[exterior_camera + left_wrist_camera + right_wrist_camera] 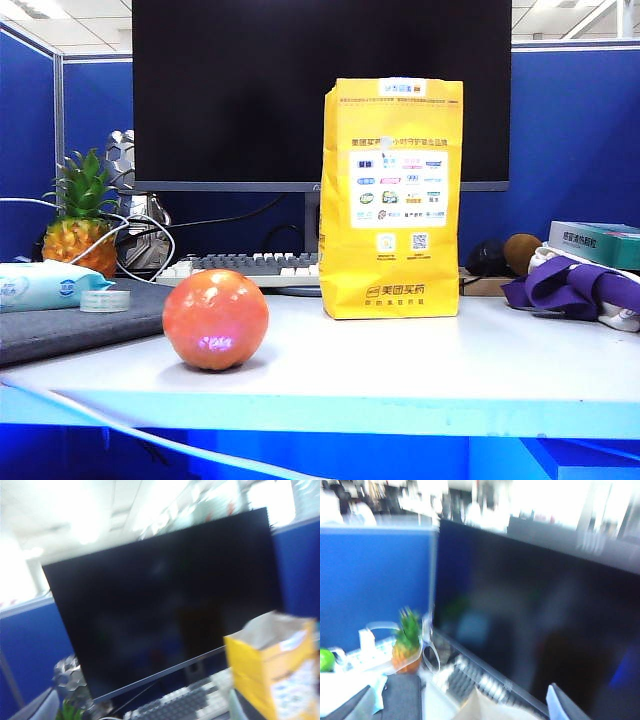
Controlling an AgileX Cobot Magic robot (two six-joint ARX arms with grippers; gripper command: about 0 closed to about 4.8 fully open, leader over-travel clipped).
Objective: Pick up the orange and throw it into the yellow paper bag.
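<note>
The yellow paper bag [392, 200] stands upright in the middle of the white table; the left wrist view shows its open top [272, 645]. The orange is hidden in every view. A paler, mottled orange-red fruit [215, 320] rests on the table to the bag's front left. My right gripper [457, 712] hangs open above the bag's pale mouth [485, 707], with only its fingertips [560, 702] showing and nothing between them. My left gripper [135, 715] is open and empty, raised beside the bag and facing the monitor. Neither gripper appears in the exterior view.
Behind the bag are a big black monitor [320, 90] and a keyboard [250, 265]. At the left stand a small pineapple [80, 225], a wipes pack [45, 285], a tape roll [105, 300] and a grey mat [70, 325]. Purple cloth [575, 285] lies at the right.
</note>
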